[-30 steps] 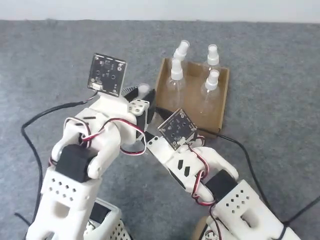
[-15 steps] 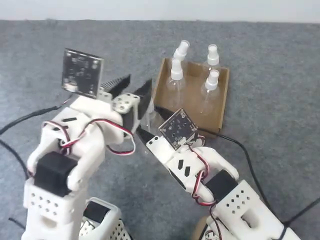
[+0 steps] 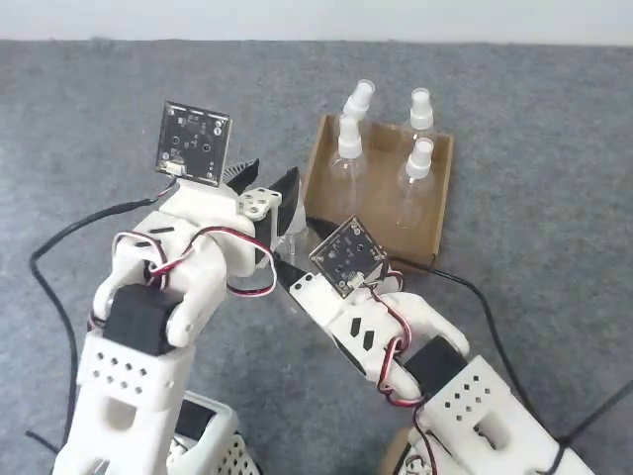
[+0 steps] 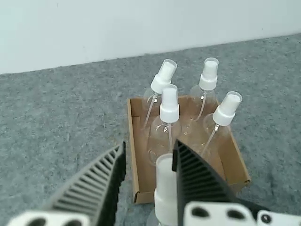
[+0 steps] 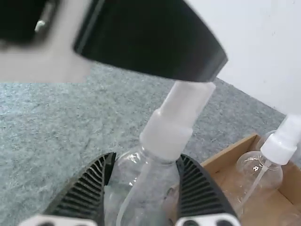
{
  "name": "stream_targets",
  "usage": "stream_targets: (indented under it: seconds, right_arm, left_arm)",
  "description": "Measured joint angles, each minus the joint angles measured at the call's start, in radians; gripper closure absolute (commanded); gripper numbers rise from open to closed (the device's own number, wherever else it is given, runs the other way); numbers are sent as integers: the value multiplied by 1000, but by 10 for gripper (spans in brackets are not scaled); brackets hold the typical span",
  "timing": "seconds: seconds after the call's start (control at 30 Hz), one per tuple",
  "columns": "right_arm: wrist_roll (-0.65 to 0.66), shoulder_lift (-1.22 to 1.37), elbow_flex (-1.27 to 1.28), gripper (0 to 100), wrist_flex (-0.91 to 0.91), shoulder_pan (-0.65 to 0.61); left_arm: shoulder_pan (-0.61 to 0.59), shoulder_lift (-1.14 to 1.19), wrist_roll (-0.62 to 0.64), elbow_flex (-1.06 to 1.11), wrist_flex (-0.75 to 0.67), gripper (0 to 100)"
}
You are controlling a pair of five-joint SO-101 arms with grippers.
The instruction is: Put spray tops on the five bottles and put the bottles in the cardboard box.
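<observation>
A clear bottle (image 5: 141, 188) stands between the pads of my right gripper (image 5: 146, 162), which is shut on its body just left of the cardboard box (image 3: 440, 198). A white spray top (image 5: 175, 117) sits on its neck. My left gripper (image 4: 149, 150) hangs open over that top (image 4: 164, 188), which lies close to one finger; the other finger stands well apart. In the high view the left gripper (image 3: 269, 183) is beside the box's left wall, above the right gripper (image 3: 287, 265). Several capped bottles (image 3: 349, 158) stand in the box (image 4: 134, 155).
Grey carpet covers the table, with open floor left of and behind the box. Black cables (image 3: 59, 247) trail on the left and another cable (image 3: 485, 307) runs at the right of the box. A pale wall (image 4: 94, 28) closes the far side.
The left gripper let go of the spray top and opened, swung away to the left, then came back over the bottle. The right arm held the bottle almost still.
</observation>
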Motion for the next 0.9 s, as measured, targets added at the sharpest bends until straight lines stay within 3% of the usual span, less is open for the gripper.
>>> stream_targets:
  seconds: [0.23,0.47,0.77,0.9]
  right_arm:
    - [2,0,0,993,0,0]
    - [2,0,-57,993,40,58]
    - [-3,150,-267,993,101,110]
    - [-3,150,-319,993,101,195]
  left_arm:
    - [-34,-11,-31,-25,18,851]
    - [-110,-212,-43,-78,149,800]
    - [-118,-548,-83,272,135,799]
    - [-118,-612,-97,470,81,799]
